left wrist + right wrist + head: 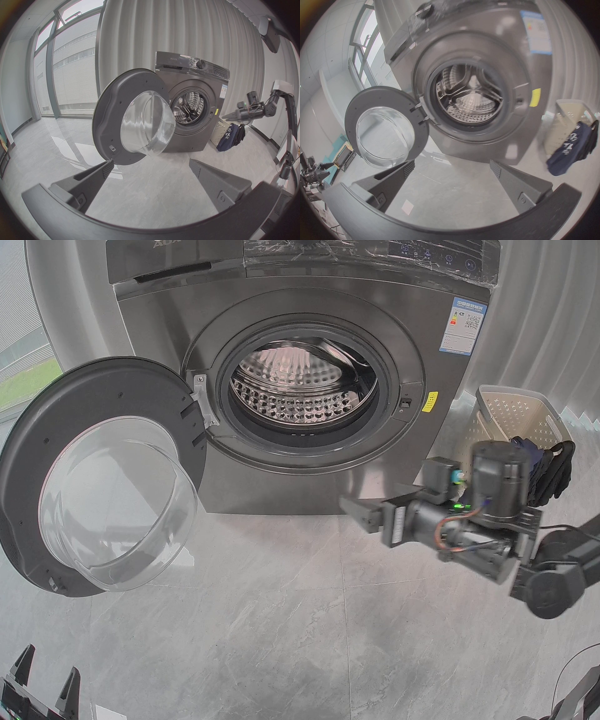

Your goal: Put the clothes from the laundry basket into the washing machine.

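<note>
Near the laundry basket [514,413] the right gripper [359,513] hangs wide, empty (aimed at the washing machine [164,324]); tugging the dark clothes [553,470] draped over the rim could tip the basket.

The grey metal front-loading washing machine [162,321] stood on the pale tiled floor. Its round door [94,477], a dark ring around a clear bowl-shaped window, was swung wide open to the left, exposing the perforated steel drum [304,387]. Just beside the machine on its right, the beige perforated plastic laundry basket [512,412] stood upright. Navy and black clothes [553,471] were draped over its near rim and hung down the outside.
</note>
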Controlling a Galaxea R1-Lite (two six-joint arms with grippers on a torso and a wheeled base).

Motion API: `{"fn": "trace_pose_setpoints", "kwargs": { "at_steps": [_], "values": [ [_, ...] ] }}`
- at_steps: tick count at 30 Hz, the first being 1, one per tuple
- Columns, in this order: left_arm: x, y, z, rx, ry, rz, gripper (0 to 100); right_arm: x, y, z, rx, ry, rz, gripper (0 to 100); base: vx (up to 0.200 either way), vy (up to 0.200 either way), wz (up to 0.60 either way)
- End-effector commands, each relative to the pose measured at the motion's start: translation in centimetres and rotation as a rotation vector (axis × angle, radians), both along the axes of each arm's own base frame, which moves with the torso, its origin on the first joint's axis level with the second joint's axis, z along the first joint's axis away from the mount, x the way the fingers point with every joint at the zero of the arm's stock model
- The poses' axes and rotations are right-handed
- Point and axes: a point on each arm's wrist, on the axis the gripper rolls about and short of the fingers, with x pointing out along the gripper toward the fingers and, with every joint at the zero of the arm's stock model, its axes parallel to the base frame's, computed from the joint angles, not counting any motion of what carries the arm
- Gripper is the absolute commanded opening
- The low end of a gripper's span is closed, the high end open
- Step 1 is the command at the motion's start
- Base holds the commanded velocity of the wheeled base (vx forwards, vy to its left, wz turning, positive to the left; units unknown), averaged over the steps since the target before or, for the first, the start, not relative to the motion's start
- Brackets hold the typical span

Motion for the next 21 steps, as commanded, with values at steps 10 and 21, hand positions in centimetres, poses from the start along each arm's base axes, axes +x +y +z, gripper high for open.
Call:
{"fn": "trace_pose_setpoints", "kwargs": {
  "at_steps": [10,21],
  "values": [
    [0.1,0.0,-0.5,0.001,0.009,0.000,100,-23.9,-20.3,-6.0,-0.018,-0.241,-0.555,100,0.000,0.000,0.00],
    [0.1,0.0,-0.5,-0.001,0.009,0.000,100,-27.4,-20.4,-10.4,-0.033,-0.178,-0.555,100,0.000,0.000,0.00]
  ]
}}
